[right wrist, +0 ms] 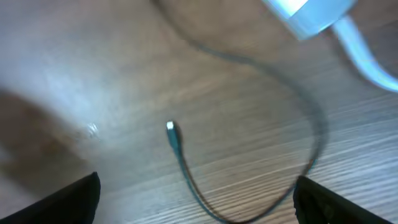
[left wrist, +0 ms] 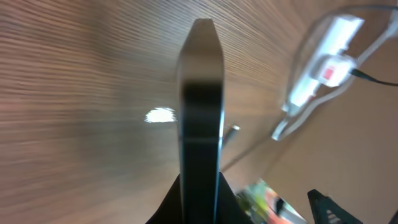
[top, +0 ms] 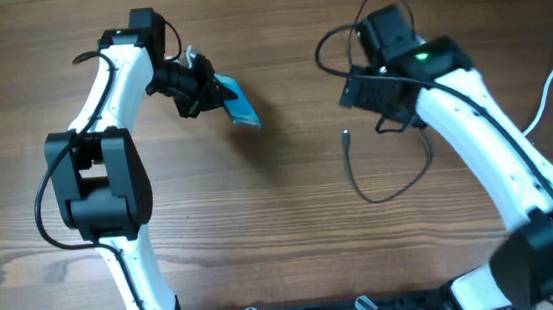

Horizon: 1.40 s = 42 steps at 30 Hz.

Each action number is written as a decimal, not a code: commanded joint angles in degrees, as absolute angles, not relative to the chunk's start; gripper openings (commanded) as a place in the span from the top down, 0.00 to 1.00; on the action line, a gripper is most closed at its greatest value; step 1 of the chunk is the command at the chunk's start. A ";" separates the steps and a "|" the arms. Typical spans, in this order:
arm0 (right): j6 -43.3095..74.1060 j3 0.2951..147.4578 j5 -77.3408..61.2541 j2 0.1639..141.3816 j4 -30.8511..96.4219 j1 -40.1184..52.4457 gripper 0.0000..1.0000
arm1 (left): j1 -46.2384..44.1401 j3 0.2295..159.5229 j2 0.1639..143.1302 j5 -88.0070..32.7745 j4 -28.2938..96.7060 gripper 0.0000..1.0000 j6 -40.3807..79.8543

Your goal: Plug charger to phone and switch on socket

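On the tabletop (top: 296, 264) between the arms lies the charger (top: 347, 141) tip. Its long axis runs toward the robot, its lead looping off rightward. Right gripper (right wrist: 196, 186), fingers wide apart and empty, hangs just above it, the nearer arm. Left gripper (top: 209, 89) is clamped on the phone (top: 239, 106), held tilted off the wood. The socket (right wrist: 305, 14) is cropped and blurred, its switches unreadable.

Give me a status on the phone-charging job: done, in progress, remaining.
Done: the left claw is shut on the phone. In hand: the right claw hovers open over the charger's connector tip, which lies loose on the table, not in the phone. Left: grab the tip, plug it into the phone, then switch on the socket.
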State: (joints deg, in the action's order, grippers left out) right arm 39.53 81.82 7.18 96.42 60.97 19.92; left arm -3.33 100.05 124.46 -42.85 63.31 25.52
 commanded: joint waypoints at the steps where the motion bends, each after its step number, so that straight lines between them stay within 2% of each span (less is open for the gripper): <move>1: 37.67 78.52 1.89 100.53 59.29 20.18 0.00 | -3.27 101.06 122.37 -38.48 63.64 0.96 22.13; 8: 37.39 76.05 -0.56 108.09 56.60 20.23 0.01 | -3.55 101.06 122.37 -38.48 63.66 0.96 19.66; 10: 34.76 76.05 -1.87 109.45 56.21 20.23 0.21 | -3.53 101.06 122.37 -38.46 63.61 0.96 19.66; 14: 29.85 76.03 -5.82 111.31 53.84 20.62 0.43 | -3.53 101.06 122.37 -38.48 63.44 0.96 19.68; 19: 29.95 76.03 -5.37 113.16 52.93 20.73 0.55 | -3.53 101.06 122.37 -38.48 63.70 0.96 19.68; 27: 29.95 75.99 -5.21 116.60 52.88 20.75 0.60 | -3.53 101.06 122.37 -38.48 63.64 0.96 19.68; 29: 29.89 75.99 -5.21 116.71 52.71 20.78 0.63 | -3.53 101.06 122.37 -38.48 63.64 0.96 19.68; 31: 29.69 75.96 -5.43 116.81 52.77 20.99 0.70 | -3.53 101.06 122.37 -38.48 63.64 0.96 19.70; 42: 28.51 75.40 -3.44 116.81 50.17 22.70 0.70 | -3.53 101.06 122.37 -38.48 63.66 0.96 19.68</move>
